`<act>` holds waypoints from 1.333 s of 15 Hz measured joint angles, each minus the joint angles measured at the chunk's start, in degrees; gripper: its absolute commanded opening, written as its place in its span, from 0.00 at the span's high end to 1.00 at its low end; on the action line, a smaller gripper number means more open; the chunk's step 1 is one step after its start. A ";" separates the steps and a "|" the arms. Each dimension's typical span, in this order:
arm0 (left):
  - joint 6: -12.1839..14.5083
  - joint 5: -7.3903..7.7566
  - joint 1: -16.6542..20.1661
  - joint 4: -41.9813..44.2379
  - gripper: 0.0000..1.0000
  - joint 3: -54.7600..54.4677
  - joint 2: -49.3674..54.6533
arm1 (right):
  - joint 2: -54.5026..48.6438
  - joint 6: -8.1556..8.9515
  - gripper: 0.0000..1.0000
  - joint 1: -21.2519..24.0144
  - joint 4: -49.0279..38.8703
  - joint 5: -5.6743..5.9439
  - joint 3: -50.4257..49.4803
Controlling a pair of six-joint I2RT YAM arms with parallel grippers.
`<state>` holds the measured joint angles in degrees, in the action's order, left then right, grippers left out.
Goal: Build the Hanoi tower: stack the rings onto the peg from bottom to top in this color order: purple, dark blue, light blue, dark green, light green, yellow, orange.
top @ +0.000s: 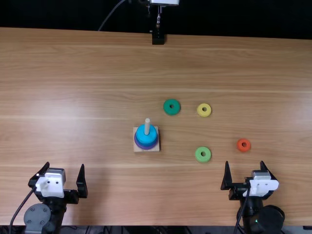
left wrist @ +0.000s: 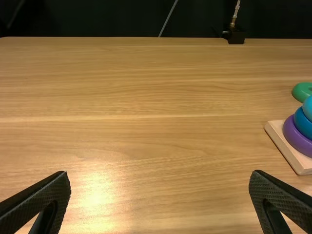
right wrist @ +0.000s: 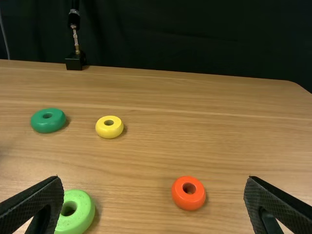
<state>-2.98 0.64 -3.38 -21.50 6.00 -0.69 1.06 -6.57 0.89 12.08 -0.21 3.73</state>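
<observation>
Dark green next, probably: from the right end effector point(top: 244, 163), spread wide, empty and nearer, reach ahead and leftward to the ring point(top: 167, 108) on the surface point(top: 97, 73), beyond the peg point(top: 147, 126)

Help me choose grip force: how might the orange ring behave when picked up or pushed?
The orange ring looks rigid: its rounded wall shows no dents. That smooth, curved side may slip if gripped high. Lying flat on the table, it would likely slide, not roll.
</observation>
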 measured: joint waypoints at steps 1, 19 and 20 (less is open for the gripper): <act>0.00 0.02 0.00 -0.02 0.00 0.00 0.00 | 0.00 0.04 0.00 0.00 0.00 0.00 0.00; 0.02 0.00 0.00 -0.02 0.00 0.00 0.02 | 47.23 11.32 0.00 -11.52 9.64 0.02 49.03; 0.02 0.02 0.00 -0.04 0.00 0.00 0.00 | 52.74 13.44 0.00 -12.39 9.60 0.02 51.54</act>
<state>-2.96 0.67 -3.38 -21.54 6.00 -0.69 53.80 6.87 -11.51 21.67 -0.19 55.27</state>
